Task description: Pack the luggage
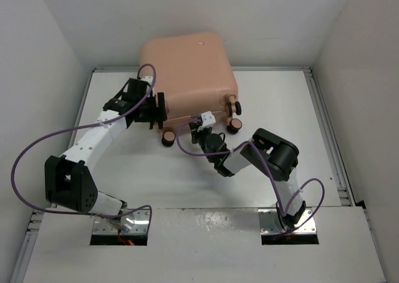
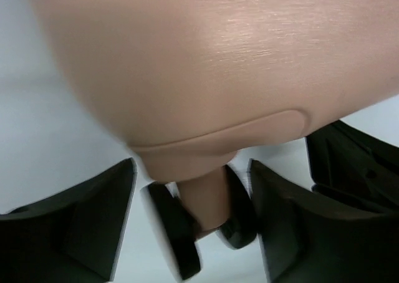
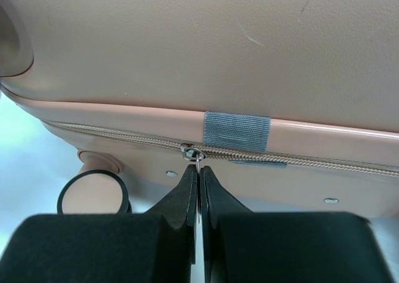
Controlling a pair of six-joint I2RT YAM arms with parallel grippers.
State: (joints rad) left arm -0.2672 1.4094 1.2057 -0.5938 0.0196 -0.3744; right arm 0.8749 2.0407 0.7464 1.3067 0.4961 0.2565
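Observation:
The salmon-pink luggage (image 1: 187,71) lies closed at the back of the table, wheels toward me. My left gripper (image 1: 157,110) is at its front left corner. In the left wrist view the gripper (image 2: 192,171) is open, and its dark fingers (image 2: 93,233) straddle a pink caster post with two dark wheels (image 2: 206,202). My right gripper (image 1: 201,124) is at the front edge of the luggage. In the right wrist view the gripper (image 3: 199,171) is shut on the metal zipper pull (image 3: 197,158) of the closed zipper line (image 3: 124,138).
A grey fabric patch (image 3: 237,131) crosses the seam just right of the zipper slider. Dark-rimmed wheels stand at the front edge (image 1: 168,138) and at the right corner (image 1: 235,125). White walls enclose the table on the left, back and right.

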